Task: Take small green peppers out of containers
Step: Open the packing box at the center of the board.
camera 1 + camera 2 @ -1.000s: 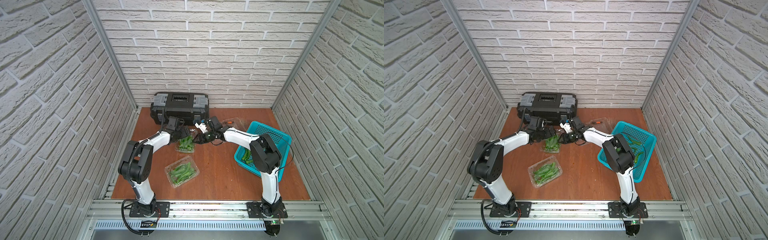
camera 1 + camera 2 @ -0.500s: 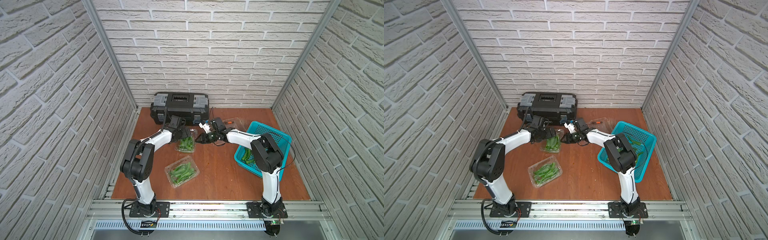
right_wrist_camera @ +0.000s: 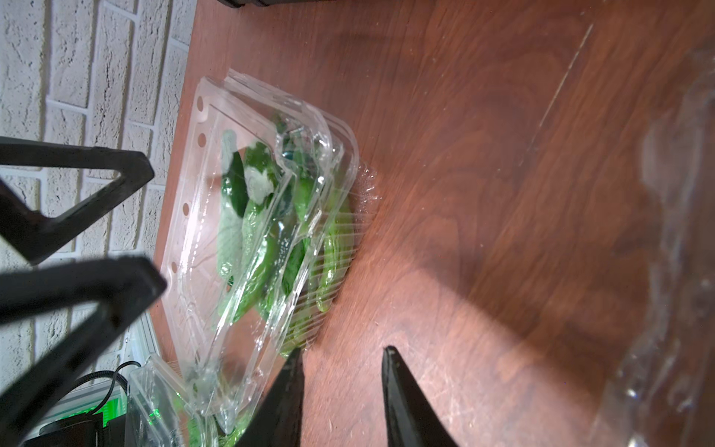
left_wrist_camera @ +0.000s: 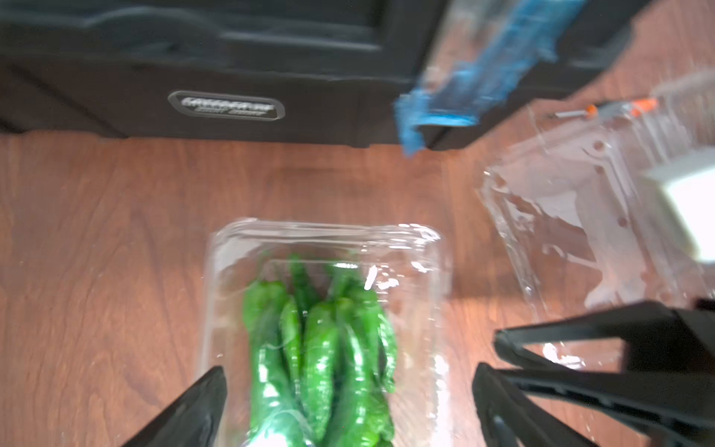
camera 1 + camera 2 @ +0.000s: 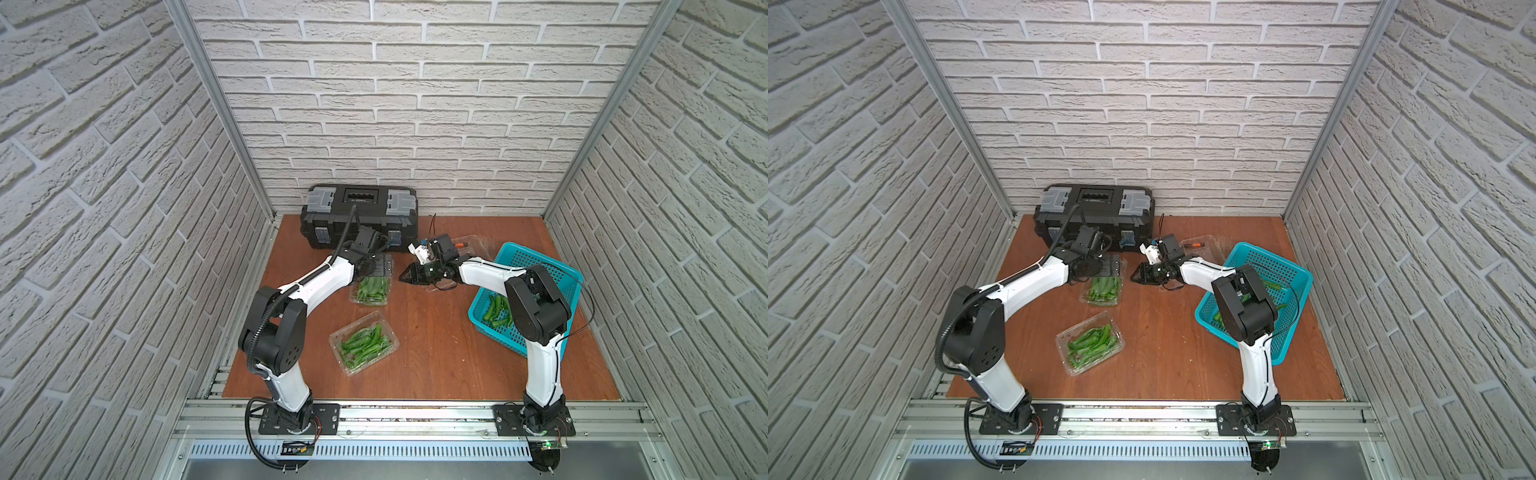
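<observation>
Just in front of the toolbox (image 5: 359, 216) sits the container (image 5: 371, 291) in play, with peppers (image 4: 321, 348) heaped inside. Its long axis runs straight away from the toolbox and the peppers lie along it; stem ends can't be told. Left gripper (image 4: 348, 371) is nearer, its jaws spread wide, straddling the container's short width. Right gripper (image 5: 407, 276) is just beside the container, jaws part-open on nothing, tips aimed at its long side. Lid latched or not, can't tell.
</observation>
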Controlling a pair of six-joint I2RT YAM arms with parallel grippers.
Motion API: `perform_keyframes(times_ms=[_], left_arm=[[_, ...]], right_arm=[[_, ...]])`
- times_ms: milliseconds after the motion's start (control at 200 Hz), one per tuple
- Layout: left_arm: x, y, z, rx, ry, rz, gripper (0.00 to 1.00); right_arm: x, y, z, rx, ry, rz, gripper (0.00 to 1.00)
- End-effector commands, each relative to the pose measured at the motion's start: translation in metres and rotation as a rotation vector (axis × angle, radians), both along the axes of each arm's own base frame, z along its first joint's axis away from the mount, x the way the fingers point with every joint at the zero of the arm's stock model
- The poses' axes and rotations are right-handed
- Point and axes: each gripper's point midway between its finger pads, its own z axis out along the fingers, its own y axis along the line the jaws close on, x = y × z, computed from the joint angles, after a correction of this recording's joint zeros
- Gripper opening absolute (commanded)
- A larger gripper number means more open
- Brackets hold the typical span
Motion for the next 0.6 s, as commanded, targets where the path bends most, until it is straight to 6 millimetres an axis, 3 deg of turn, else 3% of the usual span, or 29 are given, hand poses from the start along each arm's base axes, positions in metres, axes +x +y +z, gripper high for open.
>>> perform_keyframes(times_ms=[0, 350, 595], left_arm=[[-0.001, -0.004, -0.003, 0.119, 0.003, -0.032, 0.98], [0.001, -0.014, -0.016, 0.222, 0.054, -0.023, 0.94], [-0.006, -0.011, -0.030, 0.272, 0.127, -0.022, 0.89]], right_arm=[[0.002, 0.003, 0.001, 0.000, -0.002, 0.005, 0.35], [-0.002, -0.003, -0.004, -0.027, -0.002, -0.010, 0.34], [-0.005, -0.005, -0.007, -0.037, -0.002, -0.005, 0.34]])
